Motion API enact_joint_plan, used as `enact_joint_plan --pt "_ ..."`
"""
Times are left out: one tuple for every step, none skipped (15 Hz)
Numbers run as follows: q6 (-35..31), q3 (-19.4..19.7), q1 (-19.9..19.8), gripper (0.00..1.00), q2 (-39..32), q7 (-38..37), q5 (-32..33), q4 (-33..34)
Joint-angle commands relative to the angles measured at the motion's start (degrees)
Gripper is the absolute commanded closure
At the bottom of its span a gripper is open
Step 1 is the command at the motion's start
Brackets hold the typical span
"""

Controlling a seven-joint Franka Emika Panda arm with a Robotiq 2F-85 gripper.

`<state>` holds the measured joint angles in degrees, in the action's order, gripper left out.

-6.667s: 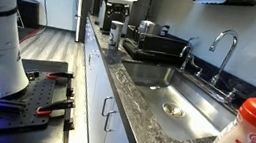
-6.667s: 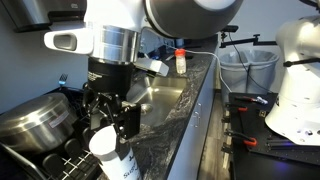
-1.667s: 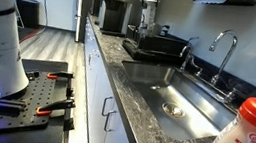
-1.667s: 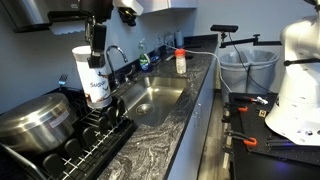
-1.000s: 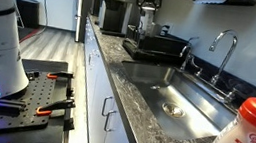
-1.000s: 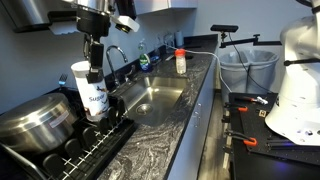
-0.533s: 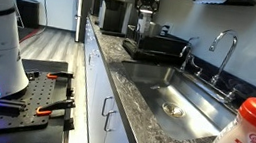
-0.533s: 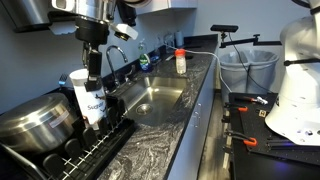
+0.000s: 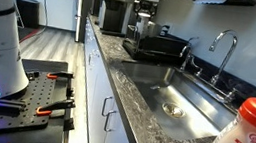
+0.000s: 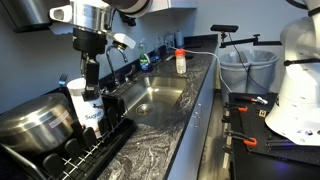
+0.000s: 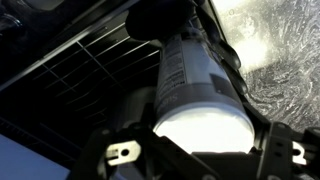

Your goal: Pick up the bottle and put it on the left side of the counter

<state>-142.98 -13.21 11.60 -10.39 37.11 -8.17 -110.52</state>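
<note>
Fingers (image 10: 93, 82) clamped on the upper body of the white bottle (image 10: 88, 112), upright at frame left, low over the dish rack (image 10: 100, 148); smooth rigid plastic, probably light and slippery: best gripped mid-body

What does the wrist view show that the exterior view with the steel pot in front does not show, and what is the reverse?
Only the wrist view: the fine lines of print on the label of the white bottle, seen close up.
Only the exterior view: the steel pot, the sink, the faucet, the red-capped bottle at the far end, and the arm above the gripper.
Both: the gripper shut on the white bottle, the black dish rack by it, and the speckled counter.
</note>
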Motion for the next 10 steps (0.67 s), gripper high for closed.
enact_joint_plan --pt "0.30 -0.92 -0.58 0.40 -1.38 0.11 1.55 1.78" --pt "0.37 -0.91 -0.49 0.40 -1.50 -0.20 2.10 1.89" --pt "0.55 -0.94 -0.46 0.40 -1.59 -0.37 2.61 2.00" --pt "0.66 -1.01 -0.47 0.40 -1.60 -0.39 3.02 1.94" --pt "0.83 -1.02 -0.40 0.40 -1.71 -0.64 3.51 2.01" --pt "1.23 -1.08 -0.32 0.40 -1.89 -0.84 3.90 2.23" --pt "1.37 -1.14 -0.29 0.40 -1.96 -0.97 4.33 2.29" --pt "1.58 -1.22 -0.30 0.40 -2.03 -0.98 4.65 2.37" --pt "1.75 -1.27 -0.28 0.40 -2.12 -1.08 4.99 2.50" --pt "2.06 -1.24 -0.26 0.40 -2.12 -1.39 5.36 2.65"
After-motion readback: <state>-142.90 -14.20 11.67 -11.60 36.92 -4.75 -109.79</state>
